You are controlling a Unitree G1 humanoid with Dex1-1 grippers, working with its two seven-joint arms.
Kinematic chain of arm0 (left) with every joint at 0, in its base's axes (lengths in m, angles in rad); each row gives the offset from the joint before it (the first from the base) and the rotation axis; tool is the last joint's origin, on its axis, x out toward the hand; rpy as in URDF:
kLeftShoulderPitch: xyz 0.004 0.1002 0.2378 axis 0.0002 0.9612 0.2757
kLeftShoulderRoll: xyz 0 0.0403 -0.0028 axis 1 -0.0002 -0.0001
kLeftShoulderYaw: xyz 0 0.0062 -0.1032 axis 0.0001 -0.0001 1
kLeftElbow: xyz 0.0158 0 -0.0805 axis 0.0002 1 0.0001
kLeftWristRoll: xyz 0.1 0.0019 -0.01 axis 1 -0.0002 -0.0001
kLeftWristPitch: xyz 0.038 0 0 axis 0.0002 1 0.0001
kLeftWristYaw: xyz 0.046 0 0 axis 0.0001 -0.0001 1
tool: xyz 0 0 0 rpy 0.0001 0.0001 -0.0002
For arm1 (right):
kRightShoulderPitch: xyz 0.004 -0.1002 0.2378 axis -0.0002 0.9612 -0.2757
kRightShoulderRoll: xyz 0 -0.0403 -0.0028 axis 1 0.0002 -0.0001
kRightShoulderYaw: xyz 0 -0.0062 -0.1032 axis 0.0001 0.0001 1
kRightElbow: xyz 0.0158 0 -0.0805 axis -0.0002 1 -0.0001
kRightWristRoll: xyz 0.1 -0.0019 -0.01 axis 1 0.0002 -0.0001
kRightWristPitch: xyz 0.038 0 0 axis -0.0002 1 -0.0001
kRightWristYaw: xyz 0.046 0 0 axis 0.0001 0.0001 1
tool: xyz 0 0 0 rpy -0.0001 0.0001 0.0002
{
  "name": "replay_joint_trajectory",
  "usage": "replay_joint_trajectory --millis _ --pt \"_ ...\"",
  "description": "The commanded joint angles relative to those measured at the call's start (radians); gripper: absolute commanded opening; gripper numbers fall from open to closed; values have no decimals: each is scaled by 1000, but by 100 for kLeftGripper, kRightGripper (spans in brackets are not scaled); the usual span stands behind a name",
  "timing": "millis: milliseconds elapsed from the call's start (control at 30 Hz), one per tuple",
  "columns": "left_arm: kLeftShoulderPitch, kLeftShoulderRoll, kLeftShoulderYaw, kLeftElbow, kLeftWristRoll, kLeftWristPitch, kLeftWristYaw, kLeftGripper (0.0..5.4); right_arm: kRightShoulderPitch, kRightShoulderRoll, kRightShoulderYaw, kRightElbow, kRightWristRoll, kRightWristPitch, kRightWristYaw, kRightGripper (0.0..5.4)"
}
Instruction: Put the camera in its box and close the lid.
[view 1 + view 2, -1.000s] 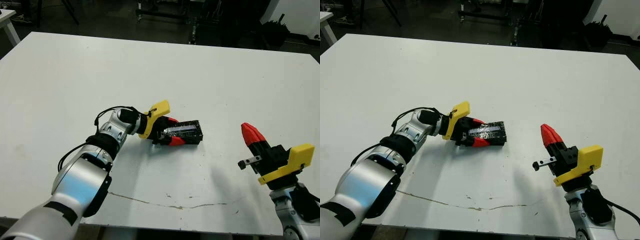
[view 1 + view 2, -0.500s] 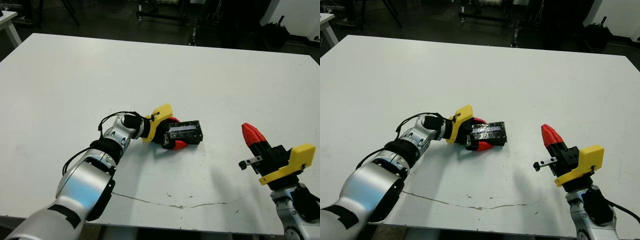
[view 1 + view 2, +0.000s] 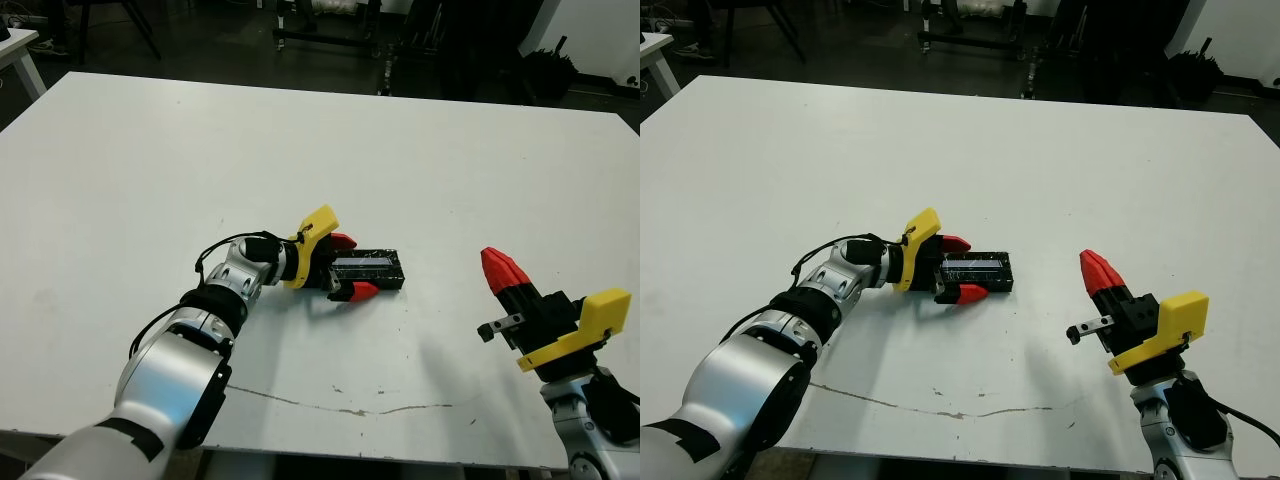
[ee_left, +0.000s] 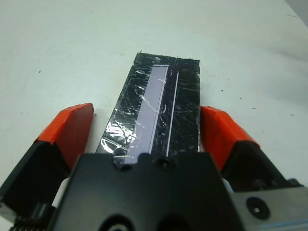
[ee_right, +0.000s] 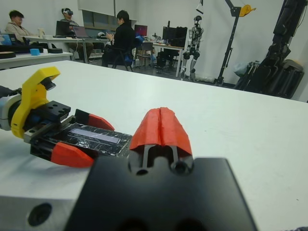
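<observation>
The lid (image 4: 159, 108) between my left end effector (image 3: 344, 267) fingers looks black with a crinkled, glossy foil-like film and a smooth pale silvery strip along its top. My fingertips (image 4: 71, 126) are matt red plastic on black plastic bodies, and the white surface (image 3: 300, 150) looks smooth and matt, with a thin dark crack-like line near its front edge.
</observation>
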Motion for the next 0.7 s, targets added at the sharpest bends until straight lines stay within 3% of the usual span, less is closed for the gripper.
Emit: replay_joint_trajectory --millis 33,333,700 --pt "62 -103 -23 -16 -16 15 -87 540 3 -16 -11 0 -6 7 -3 0" --pt "39 -13 41 -122 -80 107 -129 540 4 -13 -14 -5 -19 -2 -7 0" --pt "86 208 124 -354 -176 215 -203 540 -3 -13 -12 -20 -22 15 -11 0"
